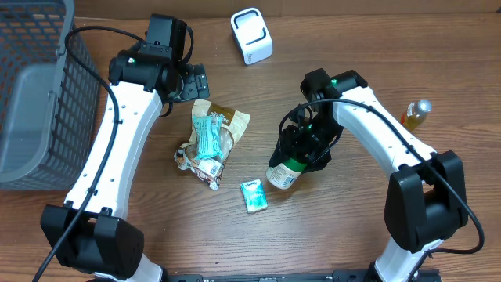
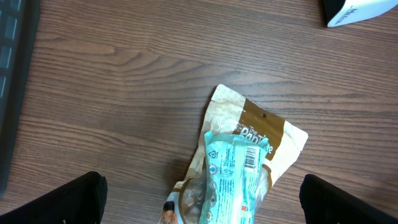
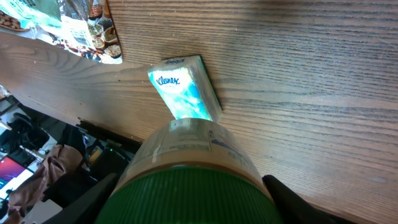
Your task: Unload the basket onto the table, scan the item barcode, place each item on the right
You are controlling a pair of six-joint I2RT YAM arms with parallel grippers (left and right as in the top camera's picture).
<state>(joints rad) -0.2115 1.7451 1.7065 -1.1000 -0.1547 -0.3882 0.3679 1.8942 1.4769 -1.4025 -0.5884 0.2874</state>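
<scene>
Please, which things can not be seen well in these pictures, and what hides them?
1. Jar label: right wrist view, its green lid fills the foreground; overhead, the right gripper covers part of it. No barcode shows on the jar.
2. Scanner: left wrist view, cut off by the top edge.
3. Teal packet barcode: left wrist view, too small to read.

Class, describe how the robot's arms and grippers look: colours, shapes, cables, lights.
Left arm and right arm match: long white rounded links, bulky black joints and bases, a green light near each wrist, a thin black cable looping alongside. Left gripper and right gripper are black with blunt fingers.
</scene>
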